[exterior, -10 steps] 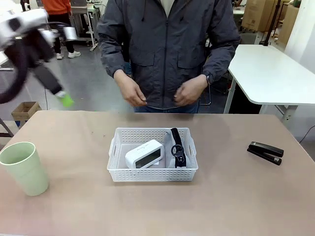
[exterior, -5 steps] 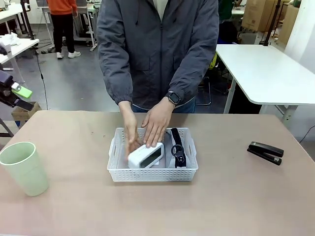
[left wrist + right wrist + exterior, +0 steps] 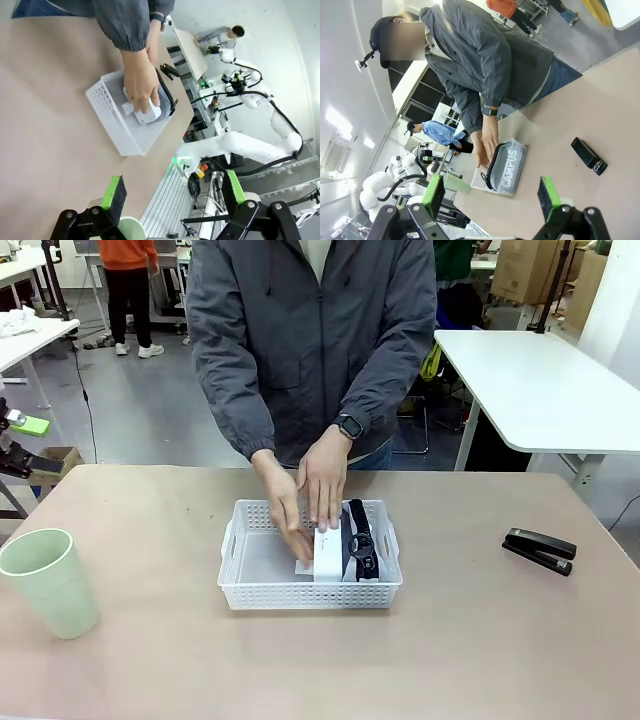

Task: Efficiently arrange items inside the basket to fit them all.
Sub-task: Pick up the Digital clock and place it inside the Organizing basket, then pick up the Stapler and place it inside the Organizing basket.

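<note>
White box (image 3: 327,558) on edge in the basket (image 3: 300,592) under a person's hands (image 3: 322,482); stapler (image 3: 539,551) at its 3 o'clock, cup (image 3: 50,582) at 9; our left gripper (image 3: 173,181) and right gripper (image 3: 491,184) gape empty

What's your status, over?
Claws: left claw, right claw open, empty. Person's hands in basket, holding white box on edge beside pouch. Outside on table: cup, stapler.

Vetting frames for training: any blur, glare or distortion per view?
Front view: sharp, even light, soft shadow under the basket. Left wrist view: rolled sideways, wide-angle stretch, far wall washed out. Right wrist view: tilted, ceiling light blown out, stapler sharp.
</note>
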Controlling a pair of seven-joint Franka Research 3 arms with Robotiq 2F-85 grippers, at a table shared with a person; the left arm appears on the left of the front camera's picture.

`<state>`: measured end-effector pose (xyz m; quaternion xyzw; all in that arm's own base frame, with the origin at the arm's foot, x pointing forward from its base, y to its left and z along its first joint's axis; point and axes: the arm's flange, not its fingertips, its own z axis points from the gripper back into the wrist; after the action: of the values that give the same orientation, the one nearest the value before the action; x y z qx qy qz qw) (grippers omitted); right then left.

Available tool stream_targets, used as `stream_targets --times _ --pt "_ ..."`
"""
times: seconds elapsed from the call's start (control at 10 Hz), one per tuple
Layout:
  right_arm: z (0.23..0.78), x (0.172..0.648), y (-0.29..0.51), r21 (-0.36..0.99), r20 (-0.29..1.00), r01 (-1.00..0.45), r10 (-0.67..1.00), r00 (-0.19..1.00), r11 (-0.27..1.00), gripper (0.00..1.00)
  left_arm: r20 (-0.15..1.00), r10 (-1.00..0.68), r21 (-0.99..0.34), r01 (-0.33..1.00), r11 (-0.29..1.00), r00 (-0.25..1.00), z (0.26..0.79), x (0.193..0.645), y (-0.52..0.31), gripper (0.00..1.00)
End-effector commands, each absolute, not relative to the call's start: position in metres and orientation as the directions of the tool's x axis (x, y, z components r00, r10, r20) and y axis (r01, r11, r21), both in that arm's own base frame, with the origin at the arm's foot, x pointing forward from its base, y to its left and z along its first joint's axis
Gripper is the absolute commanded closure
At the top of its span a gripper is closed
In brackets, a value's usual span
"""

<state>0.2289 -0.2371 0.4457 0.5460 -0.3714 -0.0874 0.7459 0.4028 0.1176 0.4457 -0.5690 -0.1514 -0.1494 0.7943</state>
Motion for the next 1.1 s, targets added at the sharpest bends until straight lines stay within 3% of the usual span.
stream_targets --times 0.0,1.0 --pt "0.4468 0.2308 -0.2372 0.868 0.487 -0.309 -0.540 0.687 0.390 0.00 0.428 -0.095 -0.829 0.433 0.354 0.899 0.4567 0.4020 0.1127 0.00" --pt "0.4468 0.2308 -0.2372 0.868 0.487 -0.309 -0.540 0.687 0.390 0.00 0.428 -0.095 -0.829 0.433 0.354 0.899 0.4567 0.4020 0.1127 0.00"
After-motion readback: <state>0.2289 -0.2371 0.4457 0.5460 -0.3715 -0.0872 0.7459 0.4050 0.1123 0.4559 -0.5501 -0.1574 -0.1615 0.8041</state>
